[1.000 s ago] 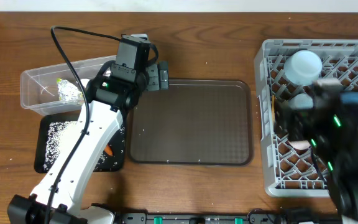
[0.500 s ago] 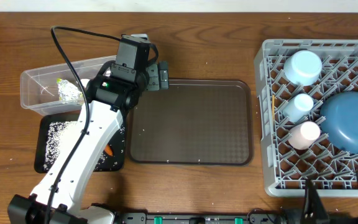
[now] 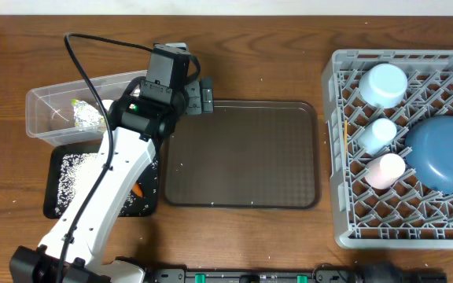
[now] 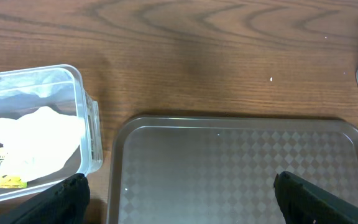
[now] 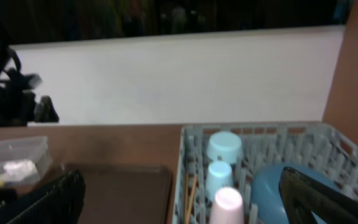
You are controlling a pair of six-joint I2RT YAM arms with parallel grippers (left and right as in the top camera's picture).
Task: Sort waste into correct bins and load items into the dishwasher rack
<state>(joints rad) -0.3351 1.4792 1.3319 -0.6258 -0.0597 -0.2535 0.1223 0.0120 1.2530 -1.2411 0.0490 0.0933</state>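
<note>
The left gripper [image 4: 180, 198] and right gripper [image 5: 188, 200] both gape wide, empty. The left arm [image 3: 108, 189] covers part of the black tray [image 3: 69, 177]; the rack [image 3: 344, 228] and plate [image 3: 443, 153] run off frame.

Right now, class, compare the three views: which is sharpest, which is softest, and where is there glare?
Overhead: evenly lit, the dishwasher rack lattice crisp. Left wrist: table grain sharp, bright reflections on the clear tub wall. Right wrist: softest, the pink cup blurred, dark band across the top.
</note>
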